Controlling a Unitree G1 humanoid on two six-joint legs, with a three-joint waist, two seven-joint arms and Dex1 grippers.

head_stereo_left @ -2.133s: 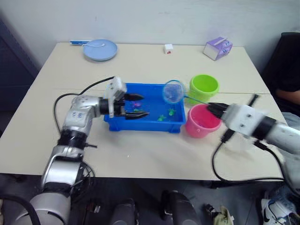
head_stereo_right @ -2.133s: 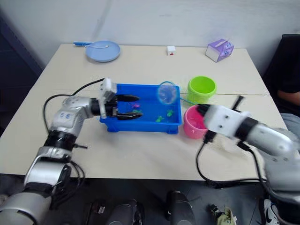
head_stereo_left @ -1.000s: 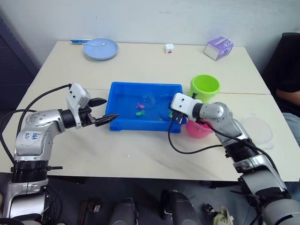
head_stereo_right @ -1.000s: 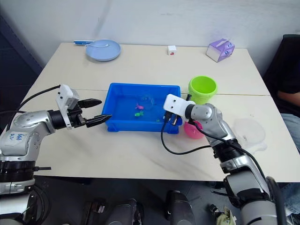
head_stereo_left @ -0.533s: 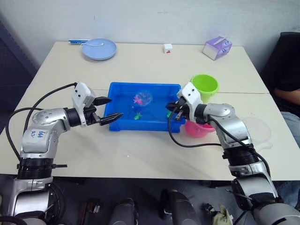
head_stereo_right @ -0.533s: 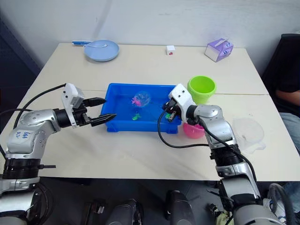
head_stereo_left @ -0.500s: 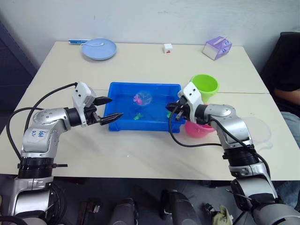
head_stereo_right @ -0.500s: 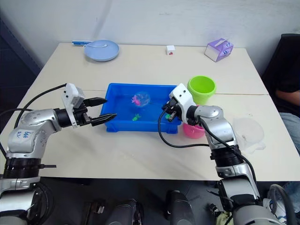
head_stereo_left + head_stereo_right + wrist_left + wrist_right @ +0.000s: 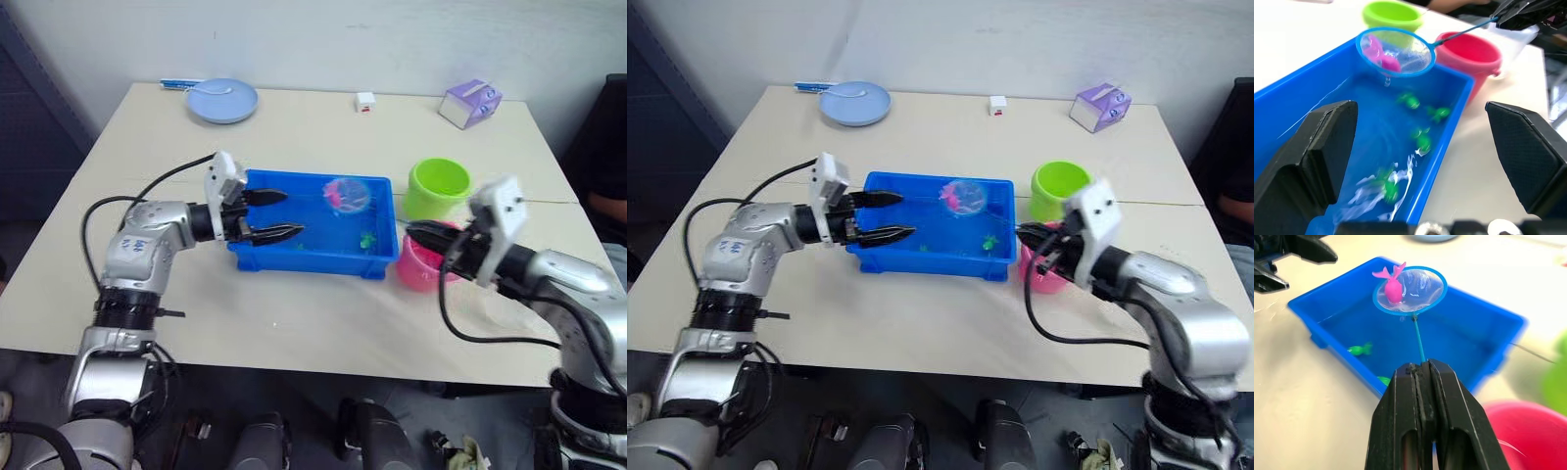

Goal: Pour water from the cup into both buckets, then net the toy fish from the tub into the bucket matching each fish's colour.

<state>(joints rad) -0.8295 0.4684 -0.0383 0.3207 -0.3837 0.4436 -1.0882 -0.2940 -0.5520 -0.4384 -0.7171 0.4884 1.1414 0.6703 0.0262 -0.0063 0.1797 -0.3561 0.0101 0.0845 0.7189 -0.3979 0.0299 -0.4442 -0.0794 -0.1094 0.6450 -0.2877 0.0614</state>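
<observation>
The net (image 9: 1409,290) now hangs above the tub (image 9: 294,257) with a pink fish (image 9: 1392,286), handle clamped in the right tool (image 9: 1421,374). Keep it level, swing steadily to the pink bucket (image 9: 423,268). Left tool (image 9: 277,214) gapes wide at the tub's rim.
</observation>
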